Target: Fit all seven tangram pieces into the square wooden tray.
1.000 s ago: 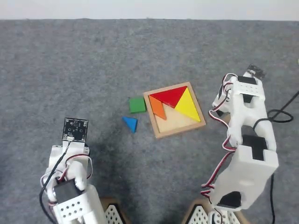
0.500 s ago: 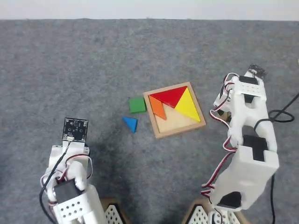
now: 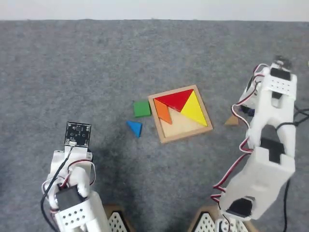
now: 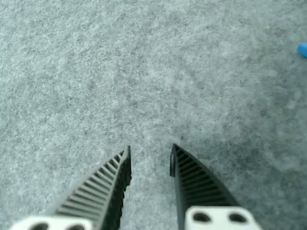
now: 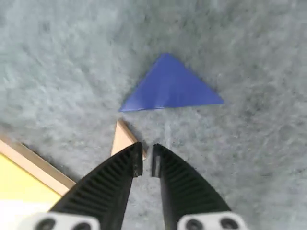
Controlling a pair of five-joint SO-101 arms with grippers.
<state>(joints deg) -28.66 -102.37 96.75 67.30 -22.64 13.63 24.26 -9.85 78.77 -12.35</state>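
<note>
Three pieces in tray point(image 3: 179, 127): red triangle point(image 3: 175, 99), yellow triangle point(image 3: 194, 110), orange piece point(image 3: 163, 112) | green square point(image 3: 141, 108), blue triangle point(image 3: 135, 127) left of tray | right gripper point(image 5: 147, 163) nearly closed, empty, beside tan triangle point(image 5: 122, 139) | left gripper point(image 4: 149, 158) parted, empty.

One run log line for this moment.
tray: red, yellow, orange pieces in | right gripper: by tan triangle, near dark blue triangle | left gripper: open

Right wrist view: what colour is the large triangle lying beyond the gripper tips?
Dark blue; the triangle shows best in the right wrist view.
</note>
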